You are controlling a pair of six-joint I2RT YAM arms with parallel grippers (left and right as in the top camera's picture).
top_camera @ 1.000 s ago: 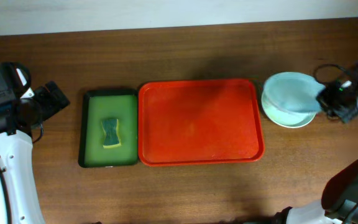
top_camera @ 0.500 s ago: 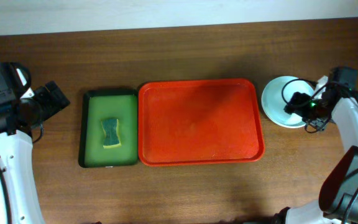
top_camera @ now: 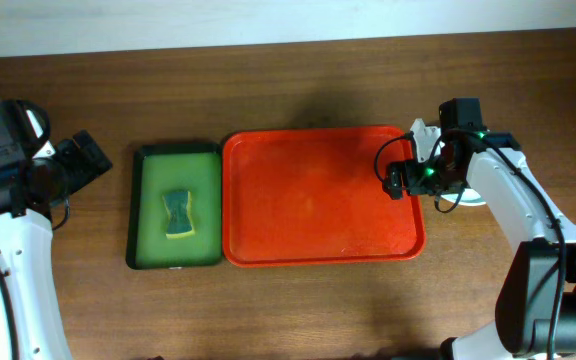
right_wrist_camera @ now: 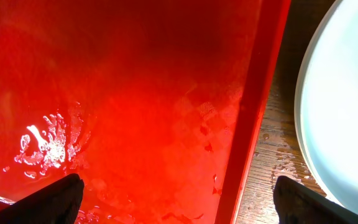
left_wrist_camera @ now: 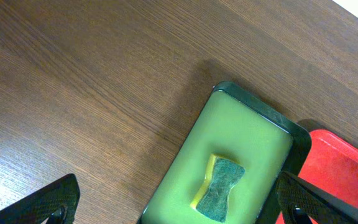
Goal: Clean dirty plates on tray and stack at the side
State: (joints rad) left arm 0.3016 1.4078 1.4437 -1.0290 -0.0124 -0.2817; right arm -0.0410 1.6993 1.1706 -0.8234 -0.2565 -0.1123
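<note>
Seen from above, the red tray (top_camera: pixel 308 200) sits mid-surface and holds no plates. The stacked plates (right_wrist_camera: pixel 347 106) rest on the wooden surface (left_wrist_camera: pixel 73 74) just beyond the tray's right rim. The right end effector (right_wrist_camera: pixel 182 200) hangs over the tray's right edge, released and holding nothing, with the stack to its right. The plates are round, so they have no long axis. The right arm is much nearer. The left end effector (left_wrist_camera: pixel 179 202), also released and holding nothing, waits left of the tray near a green tray (left_wrist_camera: pixel 241 137) with a sponge (left_wrist_camera: pixel 219 190). The right arm covers most of the stack, the wrist view crops it, and the plate count cannot be told.
</note>
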